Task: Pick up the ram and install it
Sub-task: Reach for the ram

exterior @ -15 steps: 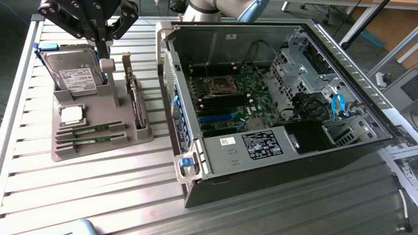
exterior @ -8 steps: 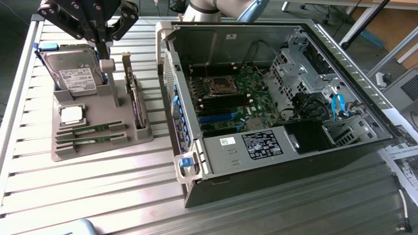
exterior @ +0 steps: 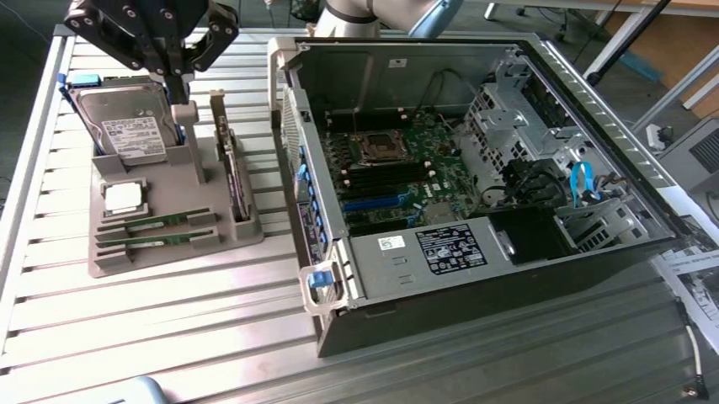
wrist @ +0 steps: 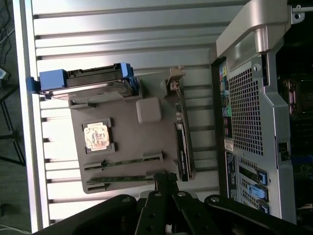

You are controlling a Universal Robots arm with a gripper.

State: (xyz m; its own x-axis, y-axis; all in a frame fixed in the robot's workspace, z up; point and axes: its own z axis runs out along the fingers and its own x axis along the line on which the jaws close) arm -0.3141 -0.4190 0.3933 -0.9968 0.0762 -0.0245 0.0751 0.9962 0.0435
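Pincer (exterior: 178, 84) was found fully closed, nothing held | ram (exterior: 157, 222) was seen seated in holder (exterior: 168, 175) | risk: stick could be struck if approached closed.

Gripper (exterior: 178, 84), fingers together, above a gray holder (exterior: 113, 265); two ram sticks (exterior: 155, 223) lie in its slots, beside an open computer case (exterior: 371, 76).

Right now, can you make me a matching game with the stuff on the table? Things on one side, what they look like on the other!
Things:
1. hard drive
2. processor chip
3. ram
4. computer case

Looks:
A. thin green sticks in slots
B. black, side open
C. standing up, blue rails
D. square, silvery, lying flat

Pairs: 1-C, 2-D, 3-A, 4-B
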